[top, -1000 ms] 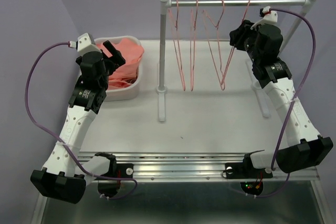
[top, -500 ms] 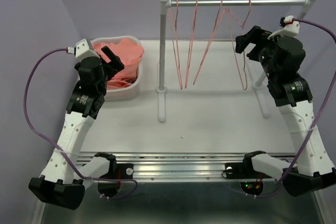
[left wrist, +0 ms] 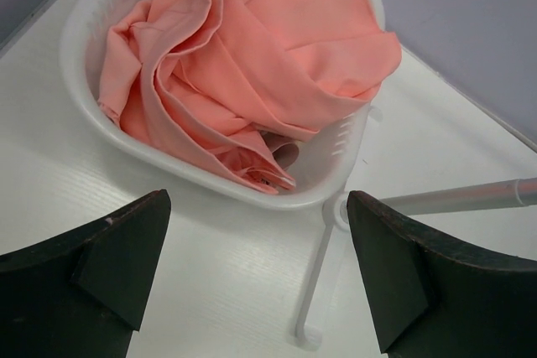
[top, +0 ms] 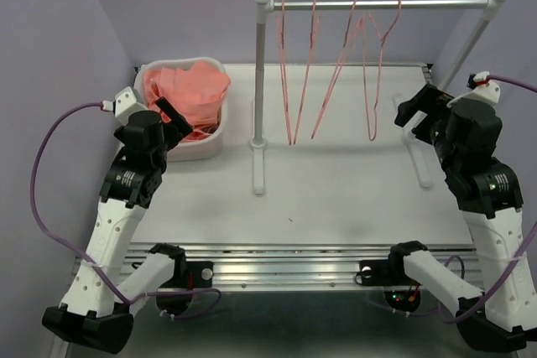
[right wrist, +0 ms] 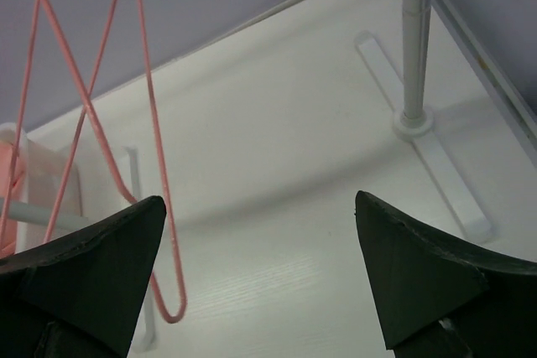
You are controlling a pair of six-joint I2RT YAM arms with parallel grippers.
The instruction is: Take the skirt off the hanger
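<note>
Several bare pink wire hangers (top: 336, 73) hang from the white rail (top: 382, 4) at the back; one shows in the right wrist view (right wrist: 143, 148). The salmon skirt (top: 186, 94) lies crumpled in the white basket (top: 210, 142) at the back left, also in the left wrist view (left wrist: 252, 64). My left gripper (top: 172, 116) is open and empty, just in front of the basket (left wrist: 336, 182). My right gripper (top: 413, 111) is open and empty, to the right of the hangers.
The rack's left post (top: 259, 81) stands mid-table on a foot (top: 258, 165); its right post (top: 466, 48) and foot (top: 419, 157) are by my right arm. The purple walls close in on both sides.
Both arms have drawn back toward the near edge. My right gripper has left the hangers, which swing. My left gripper has pulled away from the basket.
</note>
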